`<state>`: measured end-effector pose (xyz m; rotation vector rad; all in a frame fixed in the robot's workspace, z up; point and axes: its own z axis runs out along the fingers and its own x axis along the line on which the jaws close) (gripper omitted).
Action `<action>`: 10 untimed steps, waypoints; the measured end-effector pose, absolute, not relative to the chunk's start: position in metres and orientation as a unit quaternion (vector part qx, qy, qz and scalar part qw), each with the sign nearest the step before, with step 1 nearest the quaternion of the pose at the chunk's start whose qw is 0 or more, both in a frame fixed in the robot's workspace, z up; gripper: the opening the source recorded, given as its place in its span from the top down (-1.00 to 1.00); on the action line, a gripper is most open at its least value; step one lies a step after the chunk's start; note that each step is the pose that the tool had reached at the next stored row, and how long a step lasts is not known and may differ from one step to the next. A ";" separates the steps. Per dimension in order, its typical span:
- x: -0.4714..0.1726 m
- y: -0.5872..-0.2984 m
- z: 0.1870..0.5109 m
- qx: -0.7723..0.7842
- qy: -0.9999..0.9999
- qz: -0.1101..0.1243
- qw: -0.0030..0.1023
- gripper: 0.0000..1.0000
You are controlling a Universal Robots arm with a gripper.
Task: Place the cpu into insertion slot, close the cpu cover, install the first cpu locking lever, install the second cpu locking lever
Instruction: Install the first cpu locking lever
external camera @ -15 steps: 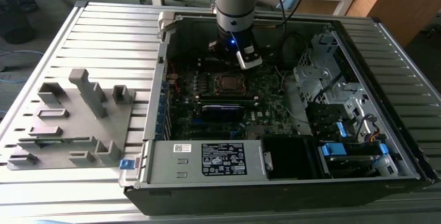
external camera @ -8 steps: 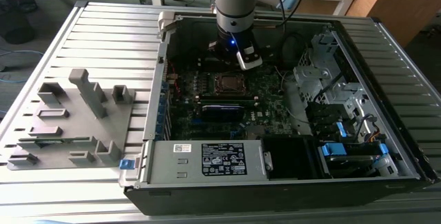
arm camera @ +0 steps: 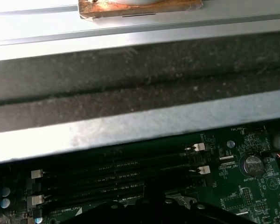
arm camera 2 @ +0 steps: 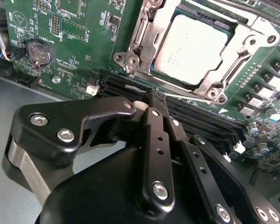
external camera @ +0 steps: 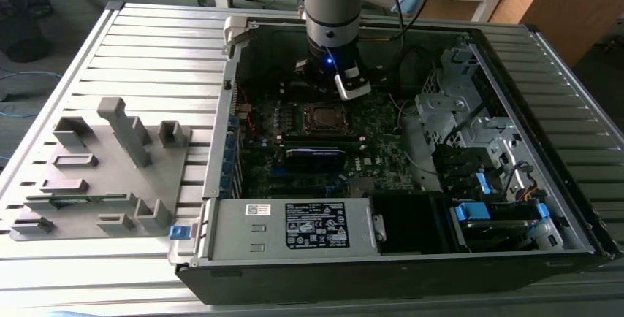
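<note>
Cpu (arm camera 2: 196, 44) lies seated in the insertion slot (arm camera 2: 155, 70) on the green board, silver top facing up. The cpu cover (arm camera 2: 149, 32) is folded flat over it, so the chip shows through the square window. In the exterior view the socket sits toward the far middle of the open computer case (external camera: 546, 61), with my arm (external camera: 332, 10) reaching down just beyond it.

My pincer (arm camera 2: 157, 98) is drawn narrow, and I see no gap between its black fingers (arm camera 2: 156, 140). The tips rest at a thin metal rod (arm camera 2: 191, 98) that runs along the socket's edge, between the cover and the long memory slots (arm camera 2: 200, 121). I cannot tell whether the rod is pinched or only touched.

A grey parts stand (external camera: 98, 163) sits on the slatted table (external camera: 146, 47) at the exterior view's left.
</note>
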<state>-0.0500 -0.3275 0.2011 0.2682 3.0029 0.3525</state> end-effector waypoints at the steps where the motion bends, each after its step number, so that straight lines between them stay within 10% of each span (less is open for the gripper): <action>1: -0.050 -0.327 0.201 0.090 0.988 0.116 0.053 0.79; 10: -0.050 -0.327 0.201 0.100 0.987 0.115 0.055 0.79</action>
